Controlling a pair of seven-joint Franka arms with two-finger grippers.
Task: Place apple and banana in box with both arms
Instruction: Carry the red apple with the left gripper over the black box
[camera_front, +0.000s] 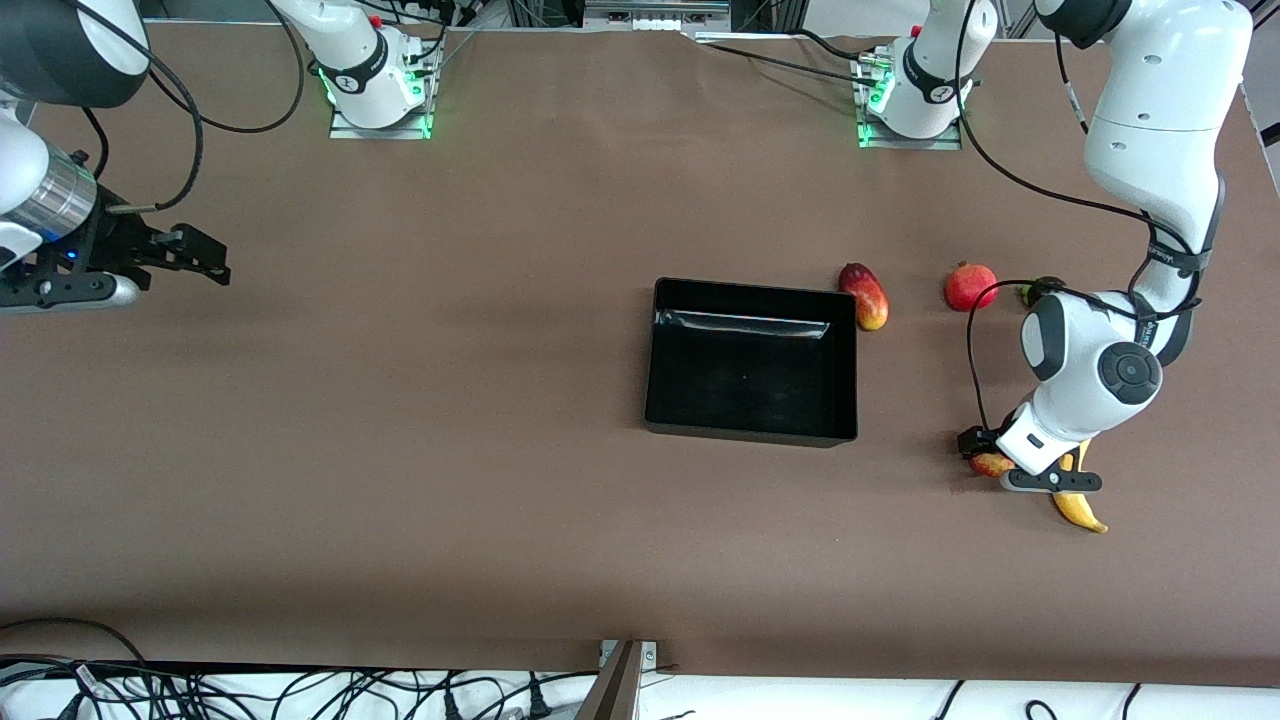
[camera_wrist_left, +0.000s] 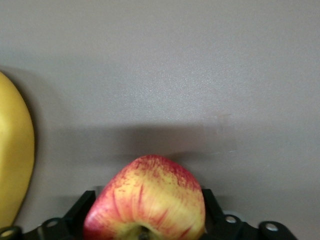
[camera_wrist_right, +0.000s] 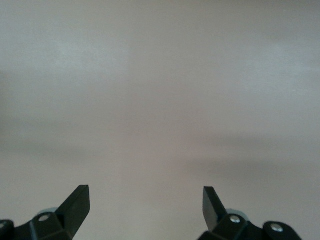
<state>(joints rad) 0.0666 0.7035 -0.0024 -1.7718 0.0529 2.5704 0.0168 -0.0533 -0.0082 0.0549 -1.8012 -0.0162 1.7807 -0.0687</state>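
Observation:
The apple (camera_front: 988, 464), red with yellow streaks, lies on the table toward the left arm's end, nearer to the front camera than the box. My left gripper (camera_front: 984, 448) is down around it. In the left wrist view the apple (camera_wrist_left: 150, 200) sits between the spread fingers (camera_wrist_left: 84, 204) of my left gripper (camera_wrist_left: 147, 197), which is open. The yellow banana (camera_front: 1080, 508) lies beside the apple, partly under the left arm, and shows at the edge of the left wrist view (camera_wrist_left: 15, 170). The black box (camera_front: 750, 290) stands empty mid-table. My right gripper (camera_front: 205, 258) waits, open and empty (camera_wrist_right: 146, 197), at the right arm's end.
A red-yellow mango (camera_front: 866, 296) lies right beside the box's wall on the left arm's side. A red pomegranate (camera_front: 970, 286) and a dark green fruit (camera_front: 1040, 290) lie farther toward the left arm's end.

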